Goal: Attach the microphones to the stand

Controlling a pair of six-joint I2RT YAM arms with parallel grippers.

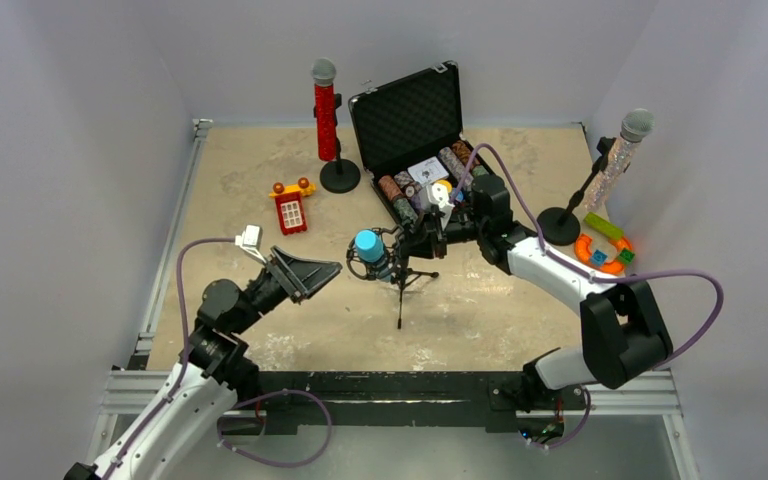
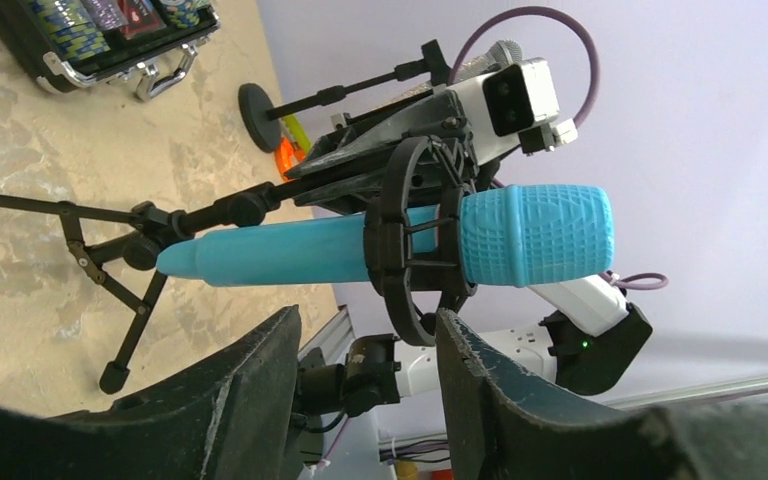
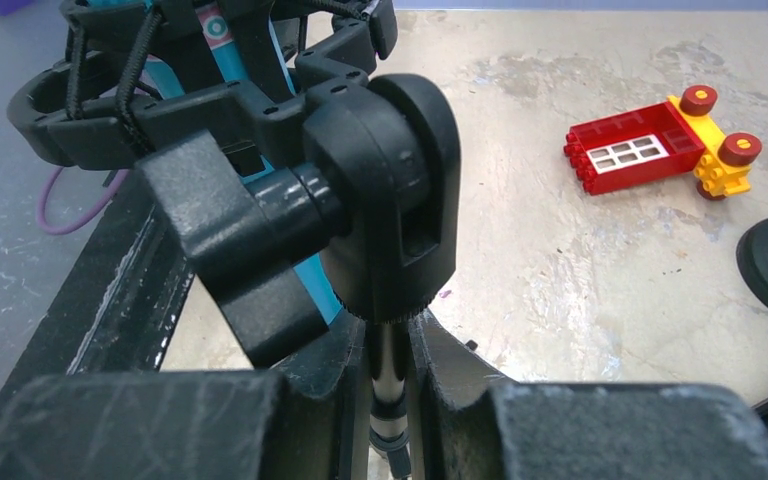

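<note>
The light-blue microphone sits in the black shock-mount ring of a small tripod stand at the table's middle; it also shows in the left wrist view. My right gripper is shut on the stand's thin pole just under the mount's knuckle. My left gripper is open and empty, a little left of the blue microphone, and its fingers touch nothing. The red glitter microphone stands on a round-base stand at the back. The silver glitter microphone stands on another at the right.
An open black case with poker chips lies behind the tripod. A red and yellow toy car lies left of centre and shows in the right wrist view. A ring of coloured blocks lies by the silver microphone's base.
</note>
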